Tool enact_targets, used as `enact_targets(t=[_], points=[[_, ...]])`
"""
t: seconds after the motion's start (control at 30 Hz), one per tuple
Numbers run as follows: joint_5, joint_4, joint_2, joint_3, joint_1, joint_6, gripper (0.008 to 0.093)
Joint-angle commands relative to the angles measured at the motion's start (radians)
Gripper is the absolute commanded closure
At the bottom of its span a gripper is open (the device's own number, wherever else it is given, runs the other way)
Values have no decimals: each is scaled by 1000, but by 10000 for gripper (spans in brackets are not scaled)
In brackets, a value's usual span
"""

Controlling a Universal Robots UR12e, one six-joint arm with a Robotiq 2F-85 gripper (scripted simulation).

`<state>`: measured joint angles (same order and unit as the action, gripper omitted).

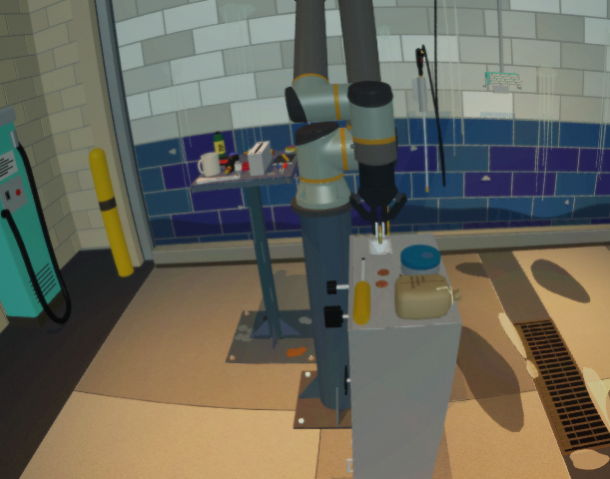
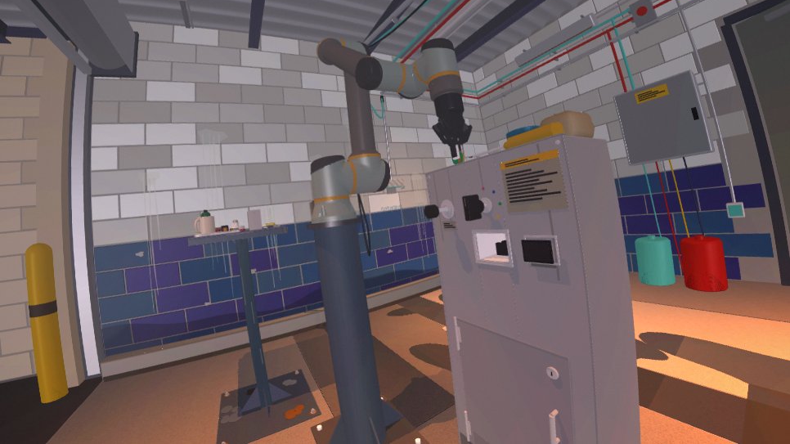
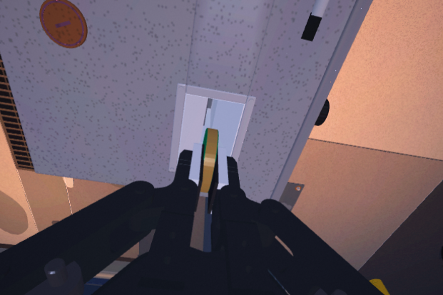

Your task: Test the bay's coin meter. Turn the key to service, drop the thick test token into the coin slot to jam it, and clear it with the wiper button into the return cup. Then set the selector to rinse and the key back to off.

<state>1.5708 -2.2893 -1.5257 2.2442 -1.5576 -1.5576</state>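
Observation:
The thick test token (image 3: 209, 158), gold with a green face, is partly hidden between the fingers of my gripper (image 3: 208, 167), which is closed on it and holds it on edge just above the white-framed coin slot (image 3: 213, 117) at the back of the meter cabinet's top (image 1: 381, 245). From the second side camera the gripper (image 2: 456, 154) hangs over the cabinet's rear corner. On the cabinet's front are the key (image 2: 432, 211), the black selector knob (image 2: 472, 207) and the return cup opening (image 2: 493, 248).
The grey meter cabinet (image 1: 403, 356) carries a blue tub (image 1: 420, 259), a tan jug (image 1: 425, 296), a yellow-handled tool (image 1: 362, 301) and two brown coins (image 1: 382, 278) on top. A pedestal table (image 1: 243, 170) stands behind my base. A floor grate (image 1: 563, 384) lies to the right.

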Motion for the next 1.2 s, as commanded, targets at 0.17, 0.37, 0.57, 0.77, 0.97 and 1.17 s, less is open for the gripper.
enact_targets(t=[0.17,0.37,0.57,0.77,0.97,1.17], points=[[0,-1,0,-1,0,0,934],[0,-1,0,-1,0,0,934],[0,-1,0,-1,0,0,934],[0,-1,0,-1,0,0,844],[0,0,0,-1,0,0,724],[0,0,0,-1,0,0,604]])
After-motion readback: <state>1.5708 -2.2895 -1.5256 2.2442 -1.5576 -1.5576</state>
